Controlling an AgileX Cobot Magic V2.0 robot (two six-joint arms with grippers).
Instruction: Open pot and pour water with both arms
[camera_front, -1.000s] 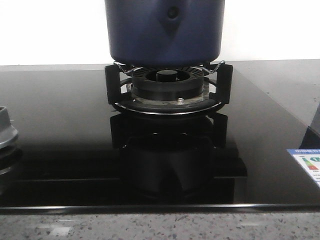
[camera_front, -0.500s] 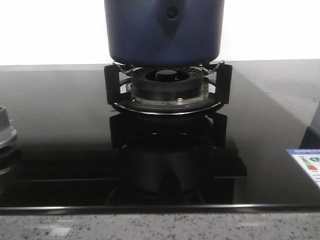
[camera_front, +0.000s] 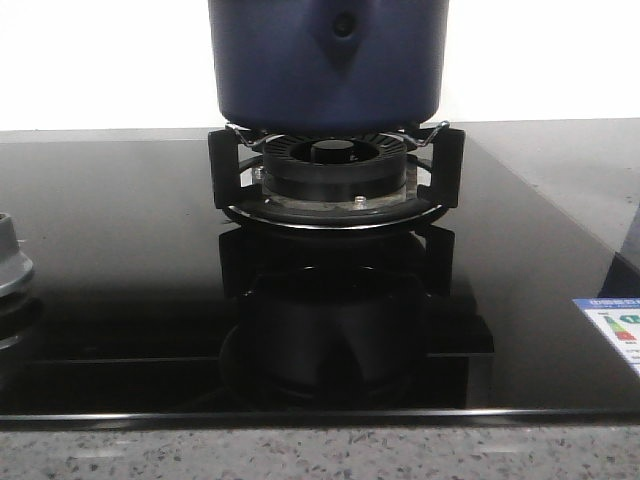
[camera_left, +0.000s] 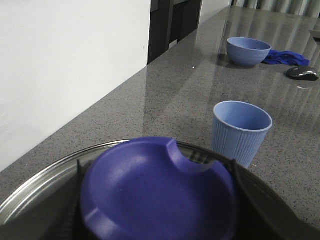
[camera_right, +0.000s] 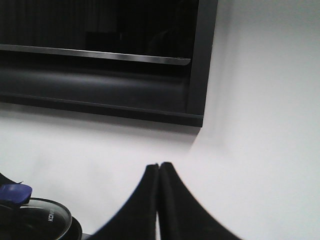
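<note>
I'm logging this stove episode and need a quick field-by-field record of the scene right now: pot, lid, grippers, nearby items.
pot: dark blue, on the burner support
lid knob: blue, close under the left wrist camera
left gripper: fingers unclear
right gripper: fingertips together, holding nothing
cup: light blue, upright on the counter
bowl: blue, farther back

pot (camera_front: 328, 62) blocking burner (camera_front: 334, 170), glass foreground open
</note>
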